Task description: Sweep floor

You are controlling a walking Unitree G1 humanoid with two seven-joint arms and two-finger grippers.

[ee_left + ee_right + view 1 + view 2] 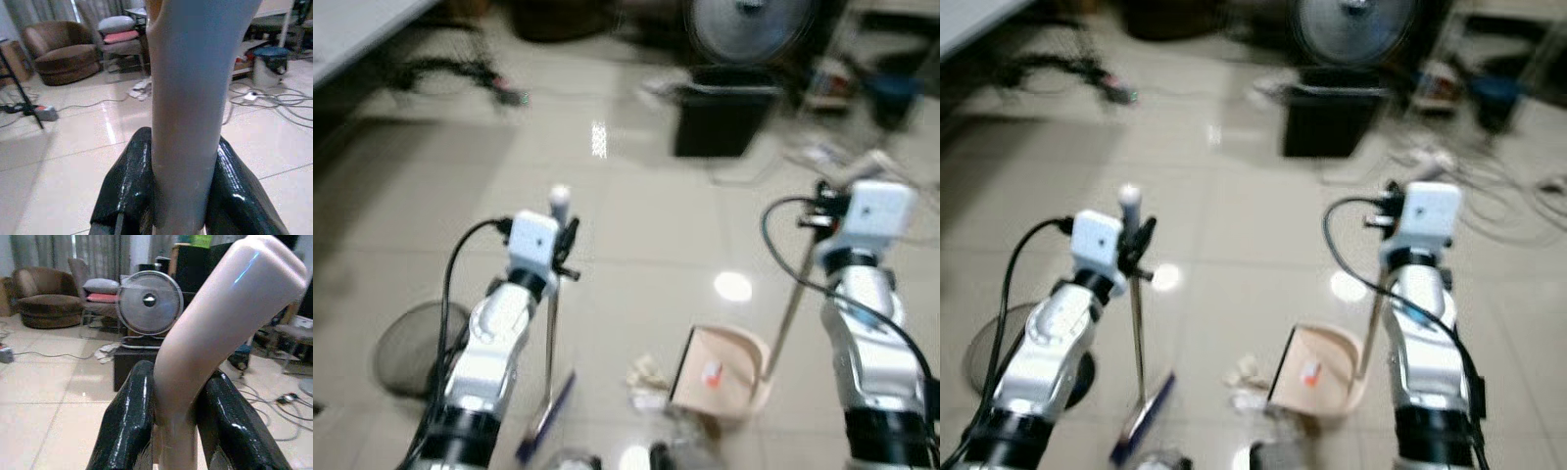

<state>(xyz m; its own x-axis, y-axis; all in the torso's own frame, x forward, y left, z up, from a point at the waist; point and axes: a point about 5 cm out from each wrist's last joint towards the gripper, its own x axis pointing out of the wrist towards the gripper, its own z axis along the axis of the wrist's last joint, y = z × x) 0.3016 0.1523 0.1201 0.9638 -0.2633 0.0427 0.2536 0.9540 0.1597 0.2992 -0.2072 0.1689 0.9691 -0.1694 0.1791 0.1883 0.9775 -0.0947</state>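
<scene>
Lower centre of frame: debris (649, 378) beside the dustpan (724, 370), unswept.
Left pincer (178, 196) clamps the broom (551, 352); right pincer (178, 426) clamps the dustpan handle; sweeping seems barely begun.

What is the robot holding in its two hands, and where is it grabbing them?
The left gripper is shut on the broom, near the top of its handle. The right gripper is shut on the dustpan, at the bent top end of its long handle.

No text, label, brand, number or sign can be read; the head views are too blurred.
</scene>
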